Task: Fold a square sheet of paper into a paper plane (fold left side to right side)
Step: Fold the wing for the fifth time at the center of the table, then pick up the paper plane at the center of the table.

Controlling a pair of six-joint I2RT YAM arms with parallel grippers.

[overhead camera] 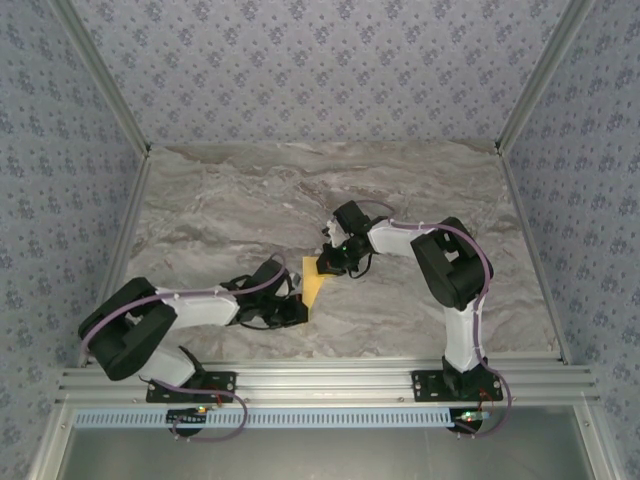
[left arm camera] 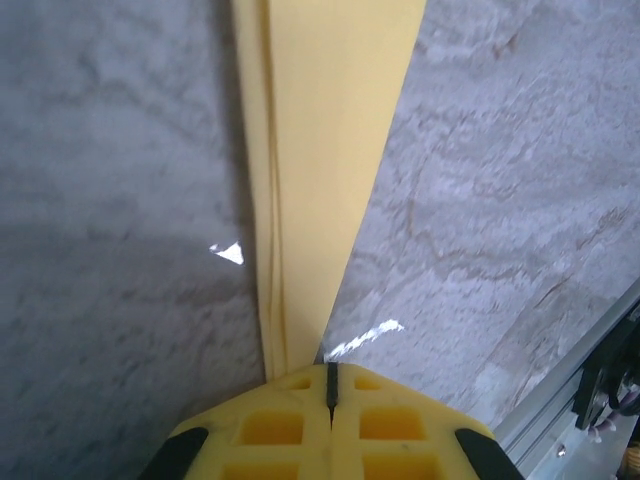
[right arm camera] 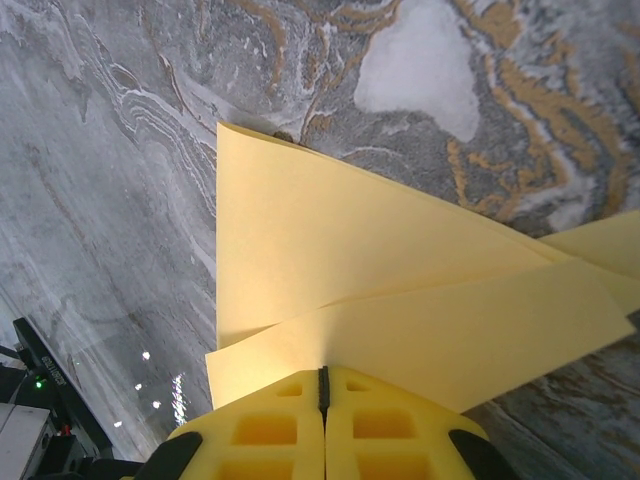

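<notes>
Under the tips of the left gripper [left arm camera: 330,375], clenched tight: narrow end of the folded yellow paper [left arm camera: 325,120]. Folded flap likewise pressed under the right gripper [right arm camera: 322,378]. Judged mid-fold; next: flap across, edges aligned, crease pressed.

Left gripper [left arm camera: 330,378]; right gripper [right arm camera: 322,380]; both pinched closed

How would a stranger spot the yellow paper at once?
Start at the grey marble table and look near its front middle. There lies the yellow paper, folded, pressed under the left gripper and the right gripper. It is the only flat yellow sheet there.
</notes>
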